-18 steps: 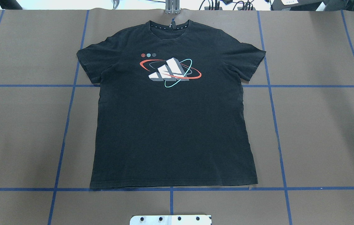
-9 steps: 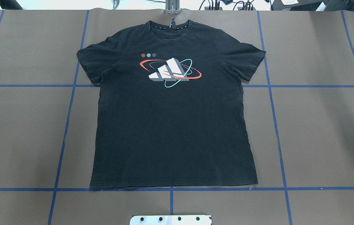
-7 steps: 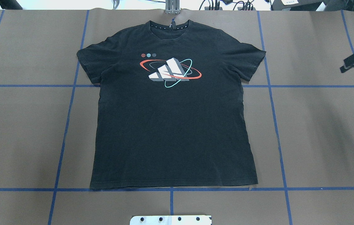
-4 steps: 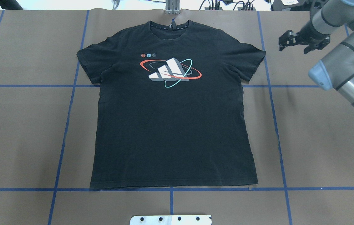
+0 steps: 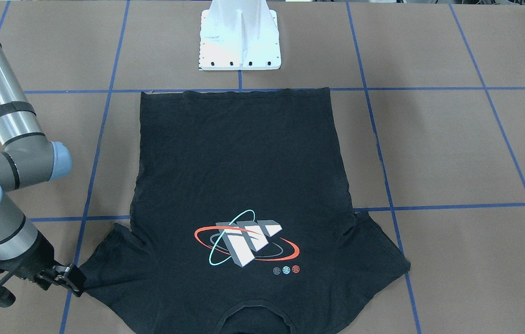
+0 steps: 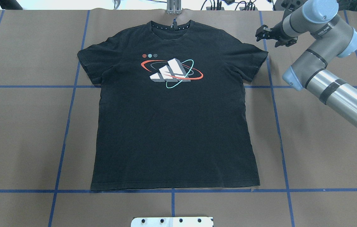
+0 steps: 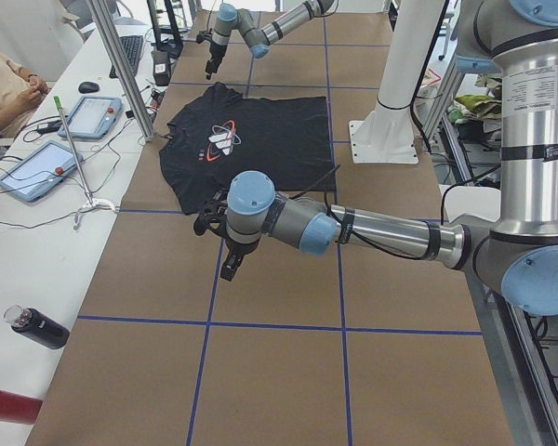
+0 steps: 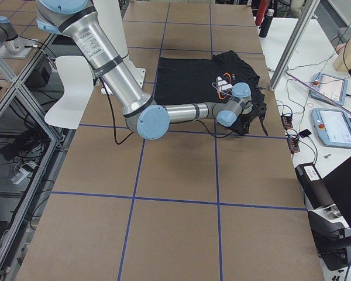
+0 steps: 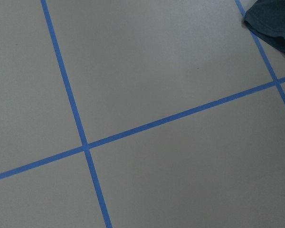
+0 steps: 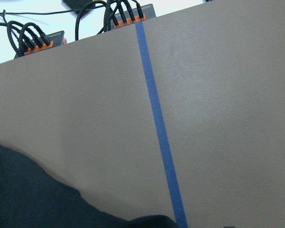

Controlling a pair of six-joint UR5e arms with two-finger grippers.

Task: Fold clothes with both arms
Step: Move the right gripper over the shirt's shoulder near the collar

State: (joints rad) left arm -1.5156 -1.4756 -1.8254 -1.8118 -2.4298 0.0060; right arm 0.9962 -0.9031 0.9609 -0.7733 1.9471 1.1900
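In the overhead view the right arm (image 6: 330,90) stretches from the right edge, bent at the elbow. The right gripper (image 6: 274,36) at the upper right has its fingers spread, just beside a sleeve of the black T-shirt (image 6: 172,132), which lies flat and print-up at mid-frame. The left gripper (image 7: 221,243) shows only in the left side view, over the brown table (image 7: 279,372) near the other sleeve, and I cannot tell whether it is spread or closed. A white pedestal (image 5: 239,41) stands past the hem, among blue tape lines (image 5: 105,125).

Brown blue-taped table (image 6: 24,132) bears a flat black T-shirt (image 6: 172,132)
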